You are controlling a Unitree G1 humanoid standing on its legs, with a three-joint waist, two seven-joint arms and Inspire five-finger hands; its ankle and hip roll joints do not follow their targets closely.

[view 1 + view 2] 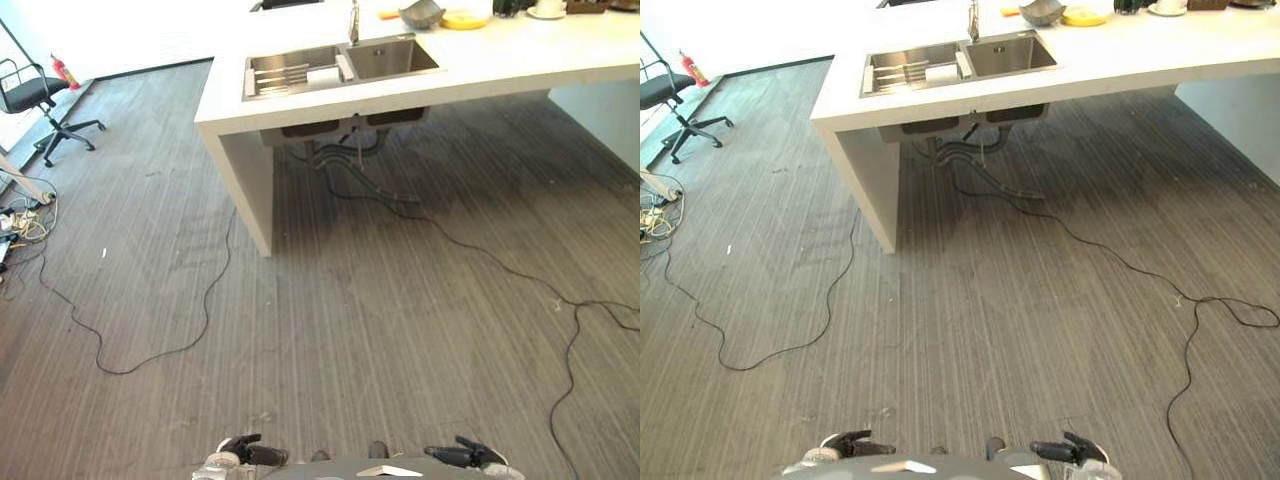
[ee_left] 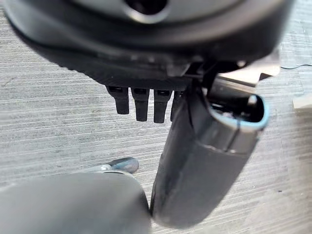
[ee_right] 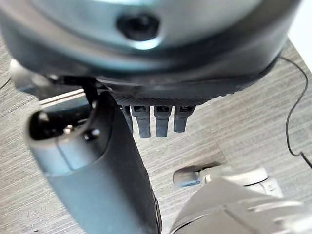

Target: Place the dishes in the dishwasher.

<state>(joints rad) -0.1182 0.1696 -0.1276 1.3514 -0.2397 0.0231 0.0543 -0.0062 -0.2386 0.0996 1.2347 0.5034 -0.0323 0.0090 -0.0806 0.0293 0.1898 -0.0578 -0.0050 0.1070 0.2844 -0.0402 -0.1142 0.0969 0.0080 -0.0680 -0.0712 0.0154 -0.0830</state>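
Left hand [image 1: 248, 452] and right hand [image 1: 462, 456] hang low over the floor [image 1: 330, 330], fingers straight and empty, well apart from the dishes [image 1: 440, 15] on the tabletop [image 1: 520, 55] beside the sink [image 1: 340, 65].

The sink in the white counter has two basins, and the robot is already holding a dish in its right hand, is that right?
Not quite. The sink does have two basins, but the right hand holds nothing: the right wrist view shows its fingers straight over bare floor.
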